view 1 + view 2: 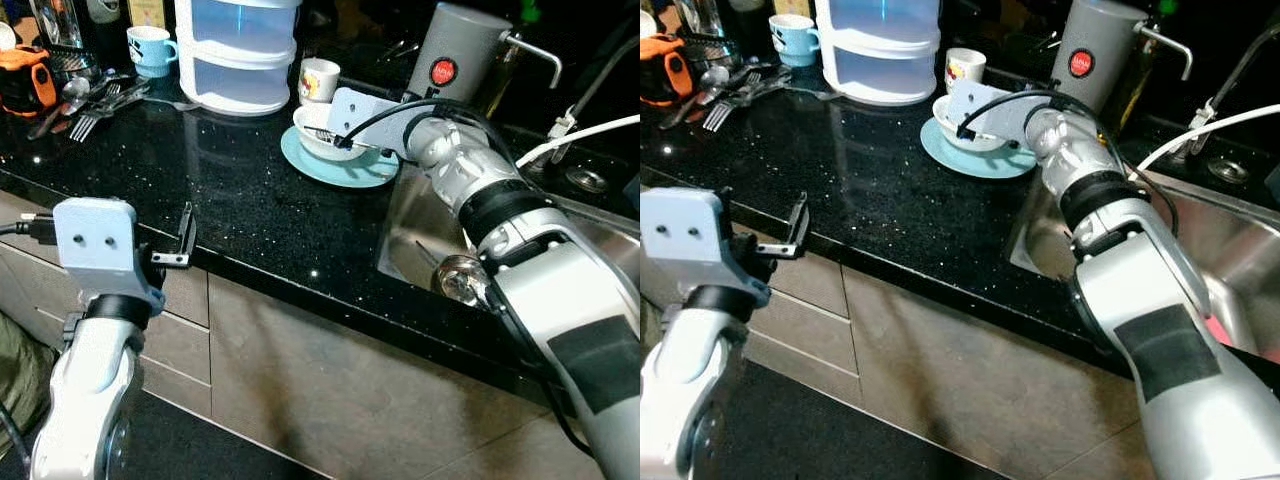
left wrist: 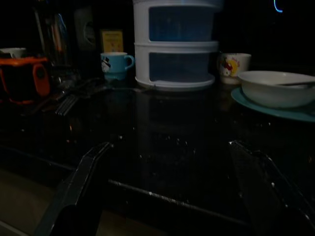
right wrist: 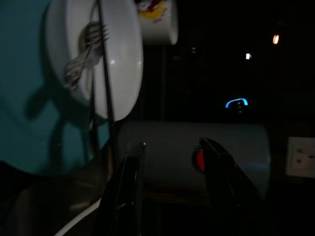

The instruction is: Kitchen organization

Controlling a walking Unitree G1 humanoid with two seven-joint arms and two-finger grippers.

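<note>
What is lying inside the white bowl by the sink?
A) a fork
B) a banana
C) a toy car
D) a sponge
A: the right wrist view shows a fork with its tines resting inside the white bowl, which sits on the teal plate beside the sink, next to the right gripper.

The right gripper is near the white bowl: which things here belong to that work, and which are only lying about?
In the job:
right gripper, fingers open
white bowl
fork in the bowl
teal plate under the bowl

Lying about:
left gripper, open at the counter edge
stacked container
blue mug
cartoon cup
cutlery pile
grey canister
</note>
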